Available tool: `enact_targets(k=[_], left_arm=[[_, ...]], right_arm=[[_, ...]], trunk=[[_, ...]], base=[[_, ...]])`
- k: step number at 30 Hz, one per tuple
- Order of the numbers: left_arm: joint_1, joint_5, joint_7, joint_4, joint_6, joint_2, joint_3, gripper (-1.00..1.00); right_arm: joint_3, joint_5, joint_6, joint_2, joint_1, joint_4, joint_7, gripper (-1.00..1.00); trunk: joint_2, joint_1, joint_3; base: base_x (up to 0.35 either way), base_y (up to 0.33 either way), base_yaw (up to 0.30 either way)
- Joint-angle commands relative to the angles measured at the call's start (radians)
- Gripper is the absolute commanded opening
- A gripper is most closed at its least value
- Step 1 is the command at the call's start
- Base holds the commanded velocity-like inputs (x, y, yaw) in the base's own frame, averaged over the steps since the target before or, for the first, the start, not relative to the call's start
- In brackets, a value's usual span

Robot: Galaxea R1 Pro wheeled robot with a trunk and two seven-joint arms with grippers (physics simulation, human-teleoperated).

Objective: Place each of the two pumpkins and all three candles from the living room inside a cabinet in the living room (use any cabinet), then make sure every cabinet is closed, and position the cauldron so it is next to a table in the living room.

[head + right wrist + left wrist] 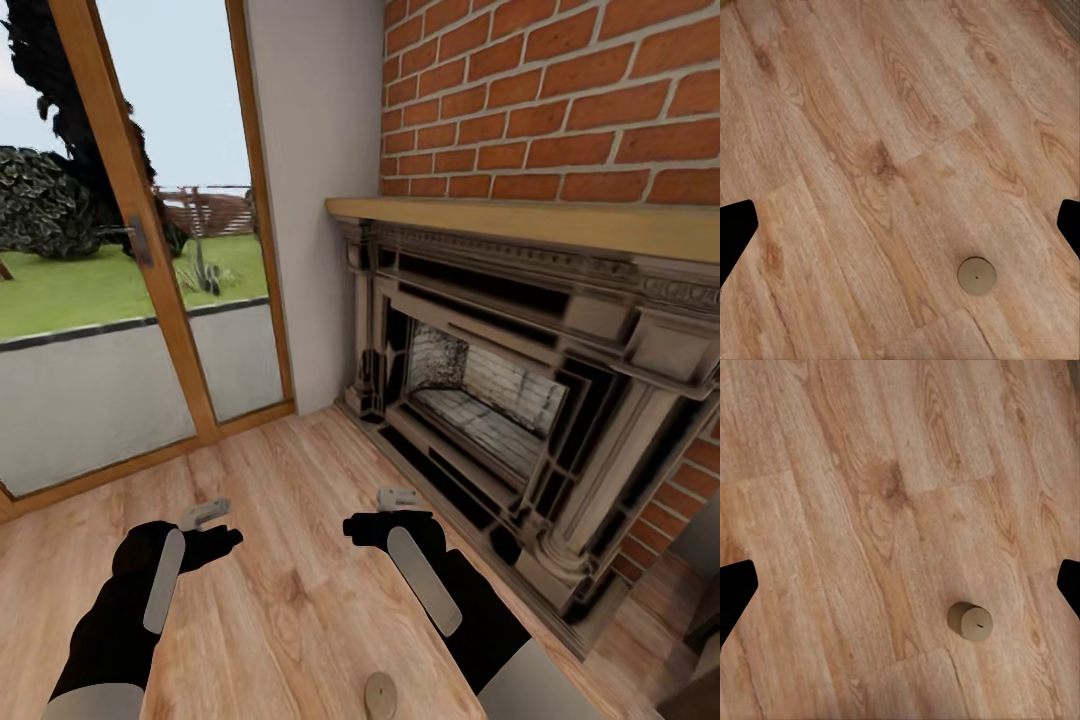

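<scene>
One candle (pixel 380 695), a stubby beige cylinder, stands upright on the wood floor close in front of me, between my two arms. The same candle (pixel 970 622) lies below and off to one side of my left gripper (pixel 900 585), whose black fingertips (pixel 735 589) are spread wide. My right gripper (pixel 900 225) also hangs open above the floor with the candle (pixel 976 275) beneath it. In the head view the left gripper (pixel 205 520) and right gripper (pixel 397 503) hover empty, beyond the candle. The pumpkins, cabinet, cauldron and table are out of view.
A brick fireplace (pixel 520 400) with a carved surround and wooden mantel (pixel 540 225) fills the right side. A wood-framed glass door (pixel 150 280) to a garden stands at the left, with a white wall strip (pixel 315 200) between. A dark furniture corner (pixel 700 690) shows at the lower right.
</scene>
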Motion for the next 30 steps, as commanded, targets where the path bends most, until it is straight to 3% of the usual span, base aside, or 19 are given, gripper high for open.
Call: enact_targets(k=[1, 10, 17, 30], left_arm=[[0.0, 0.0, 0.0, 0.0, 0.0, 0.0, 0.0, 1.0], [0.0, 0.0, 0.0, 0.001, 0.0, 0.0, 0.0, 1.0], [0.0, 0.0, 0.0, 0.001, 0.0, 0.0, 0.0, 1.0], [0.0, -0.001, 0.003, 0.001, 0.0, -0.005, -0.002, 1.0]], right_arm=[[0.0, 0.0, 0.0, 0.0, 0.0, 0.0, 0.0, 1.0], [0.0, 0.0, 0.0, 0.0, 0.0, 0.0, 0.0, 1.0], [0.0, 0.001, 0.0, 0.001, 0.0, 0.0, -0.001, 1.0], [-0.002, 0.0, 0.0, 0.0, 0.0, 0.0, -0.001, 1.0]], trunk=[[0.0, 0.0, 0.0], [0.0, 0.0, 0.0], [0.0, 0.0, 0.0], [-0.014, 0.008, -0.006]], base=[[0.226, 0.122, -0.019], [0.189, 0.203, -0.1], [0.03, 0.253, -0.006], [0.001, 0.024, 0.0]])
